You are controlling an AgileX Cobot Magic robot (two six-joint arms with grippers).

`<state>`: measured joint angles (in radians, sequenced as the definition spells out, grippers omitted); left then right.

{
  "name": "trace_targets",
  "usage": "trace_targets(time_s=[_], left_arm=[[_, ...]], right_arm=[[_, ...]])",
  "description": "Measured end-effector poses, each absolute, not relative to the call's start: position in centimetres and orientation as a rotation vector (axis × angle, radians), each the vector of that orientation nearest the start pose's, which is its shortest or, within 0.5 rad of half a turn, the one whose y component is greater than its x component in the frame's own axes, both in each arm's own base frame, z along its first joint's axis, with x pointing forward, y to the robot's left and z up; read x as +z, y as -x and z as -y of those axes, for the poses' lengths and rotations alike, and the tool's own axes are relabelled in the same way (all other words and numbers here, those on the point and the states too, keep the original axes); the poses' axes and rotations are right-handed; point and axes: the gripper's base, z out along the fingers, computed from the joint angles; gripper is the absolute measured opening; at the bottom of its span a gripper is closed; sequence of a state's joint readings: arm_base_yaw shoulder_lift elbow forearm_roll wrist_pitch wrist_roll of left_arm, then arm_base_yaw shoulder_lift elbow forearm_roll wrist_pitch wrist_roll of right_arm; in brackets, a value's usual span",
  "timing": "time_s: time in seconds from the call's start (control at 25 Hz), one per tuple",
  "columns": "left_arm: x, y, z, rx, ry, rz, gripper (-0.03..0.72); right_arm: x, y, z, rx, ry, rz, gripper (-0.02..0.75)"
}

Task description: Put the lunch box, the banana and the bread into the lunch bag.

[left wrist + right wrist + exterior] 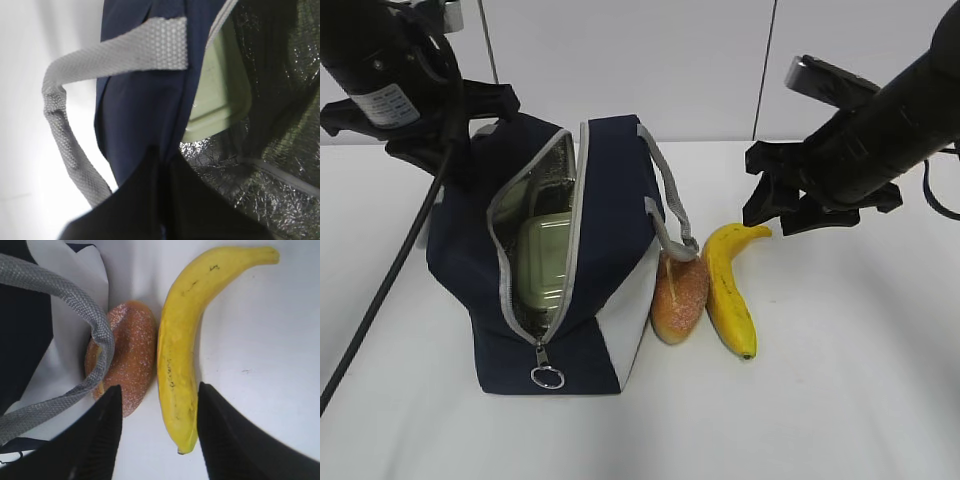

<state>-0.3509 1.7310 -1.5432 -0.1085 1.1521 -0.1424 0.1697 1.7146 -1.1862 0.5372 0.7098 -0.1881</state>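
The navy lunch bag [600,230] stands unzipped, and the green-lidded lunch box [548,258] is inside it against the silvery lining. My left gripper [165,165] is shut on the bag's navy rim at the back left, beside the lunch box [220,85]. The bread [680,295] and the banana [728,290] lie side by side on the table, right of the bag. My right gripper [775,205] hangs open just above the banana's far end. In the right wrist view its fingers straddle the banana [185,340] without touching it, and the bread [130,355] lies to the left.
A grey strap handle [670,215] droops from the bag onto the bread; it also shows as a strap [95,325] in the right wrist view. A metal ring pull [547,377] hangs at the bag's front. White table [840,380] stretches to the right and front.
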Motion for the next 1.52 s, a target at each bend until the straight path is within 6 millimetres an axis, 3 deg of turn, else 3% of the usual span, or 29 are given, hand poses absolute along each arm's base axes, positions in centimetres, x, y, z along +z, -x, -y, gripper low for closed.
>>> trace_targets(time_s=[0.16,0.4,0.48,0.72,1.12,1.52], left_arm=[[30.6,-33.8,13.3,-0.258,-0.256,-2.836,-0.003],[30.6,-33.8,13.3,-0.258,-0.256,-2.836,-0.003],[30.6,-33.8,13.3,-0.258,-0.256,-2.836,-0.003],[30.6,-33.8,13.3,-0.258,-0.256,-2.836,-0.003],[30.6,-33.8,13.3,-0.258,-0.256,-2.836,-0.003],[30.6,-33.8,13.3,-0.258,-0.256,-2.836,-0.003]], right_arm=[[22.4,-34.9,-9.1,0.567,0.084,-2.686,0.385],[20.0,-36.0,-9.1,0.55,0.054,-2.701,0.54],[19.3,-36.5,-9.3,0.574,0.014,-2.699,0.56],[17.3,-38.4,-10.1,0.682,-0.12,-2.708,0.571],[16.1,-41.8,-10.9,0.734,-0.136,-2.701,0.569],[14.7,-42.2,-10.7,0.661,-0.135,-2.799,0.569]])
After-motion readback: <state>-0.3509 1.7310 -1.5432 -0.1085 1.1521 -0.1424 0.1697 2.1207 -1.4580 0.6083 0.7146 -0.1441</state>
